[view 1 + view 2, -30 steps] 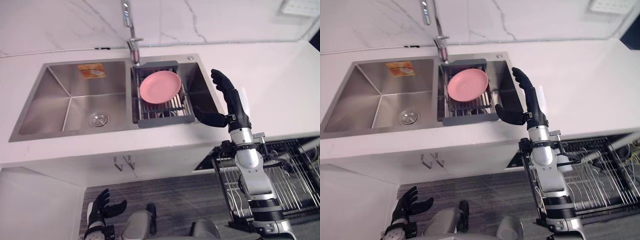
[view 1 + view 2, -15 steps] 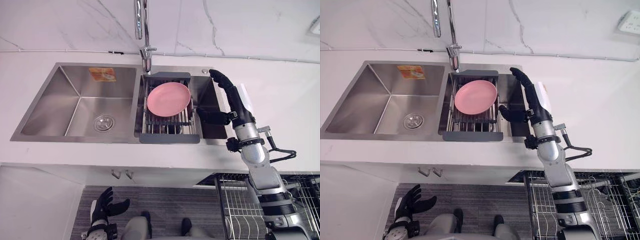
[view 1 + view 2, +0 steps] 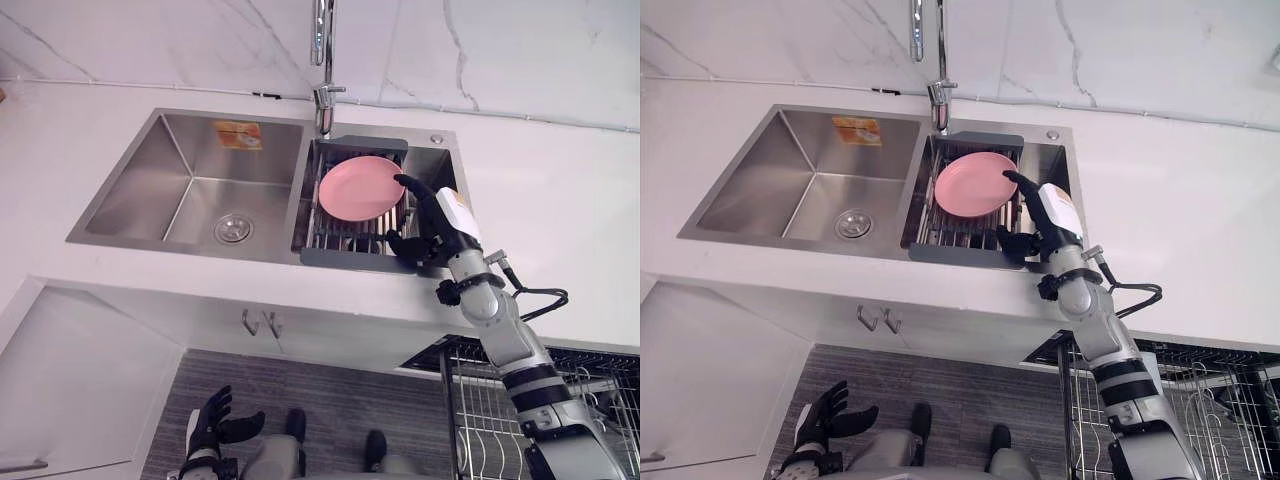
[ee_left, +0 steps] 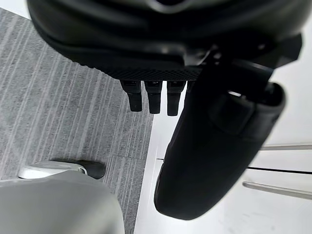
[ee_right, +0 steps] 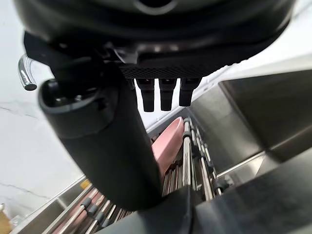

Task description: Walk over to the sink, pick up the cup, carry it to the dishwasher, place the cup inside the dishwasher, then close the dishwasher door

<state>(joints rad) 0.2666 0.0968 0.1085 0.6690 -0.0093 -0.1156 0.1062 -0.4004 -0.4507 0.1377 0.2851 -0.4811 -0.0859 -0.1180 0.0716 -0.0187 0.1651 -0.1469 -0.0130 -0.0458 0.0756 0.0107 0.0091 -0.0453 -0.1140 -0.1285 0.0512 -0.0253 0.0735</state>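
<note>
Fingers of the right hand are held straight and slightly spread, with the thumb set apart from them, and nothing is gripped. The same is seen in the right wrist view, where the pink plate shows past them. This hand is poised over the right basin of the sink, at the right end of the dark drying rack on which the plate lies, below the tap. Where the cup is cannot be told; it is held by neither hand. The left hand is hung low over the striped floor, its fingers loosely spread. A wire dishwasher basket is seen pulled out under the counter at the right.
</note>
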